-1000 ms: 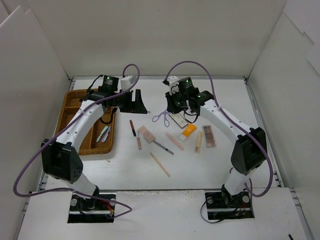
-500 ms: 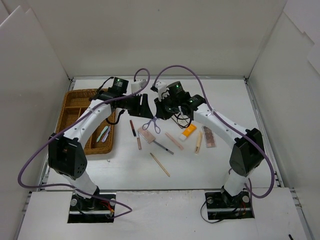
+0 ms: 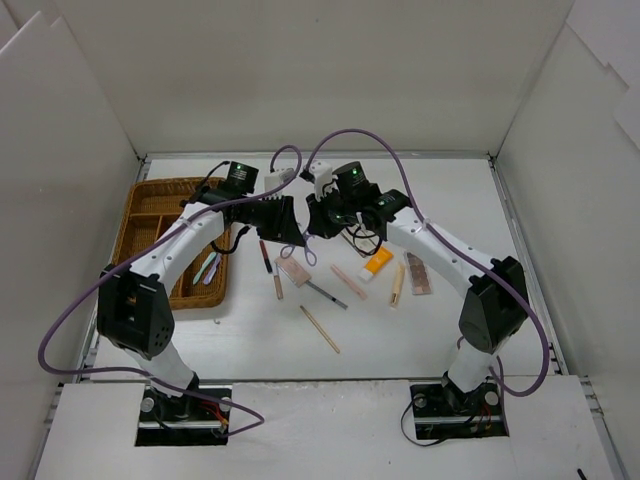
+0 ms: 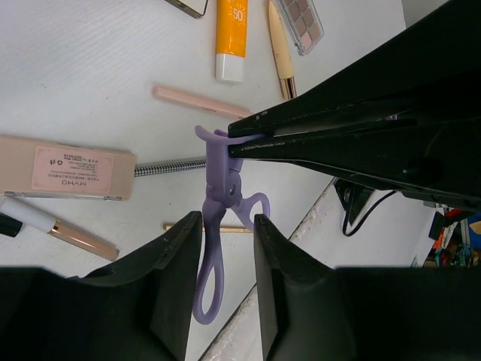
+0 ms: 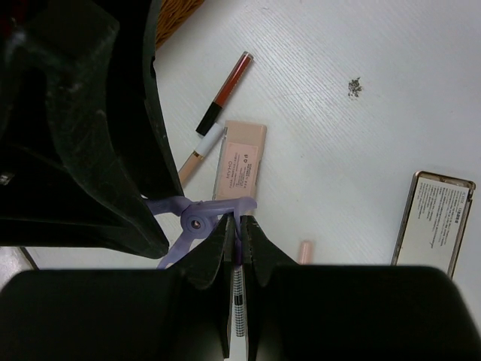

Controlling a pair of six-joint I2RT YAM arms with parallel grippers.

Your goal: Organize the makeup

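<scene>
My right gripper (image 5: 240,229) is shut on the head of the purple curler (image 5: 197,218) and holds it above the table. In the top view the curler (image 3: 304,254) hangs between the two grippers, over the pink compact (image 3: 293,270). My left gripper (image 4: 225,233) is open, and one handle loop of the curler (image 4: 216,188) hangs between its fingers (image 4: 176,256). The orange tube (image 3: 378,261), the brown eyeshadow palette (image 3: 417,272), a wooden stick (image 3: 320,328) and pencils (image 3: 265,255) lie on the table. The mirror (image 5: 434,222) lies to the right.
The brown wicker tray (image 3: 150,215) stands at the left with a few small items (image 3: 207,268) in its near compartment. White walls enclose the table on three sides. The two grippers (image 3: 300,225) are very close together.
My right gripper carried the curler left, off the table. My left gripper swung right from the tray and now has its fingers around the curler's handle.
</scene>
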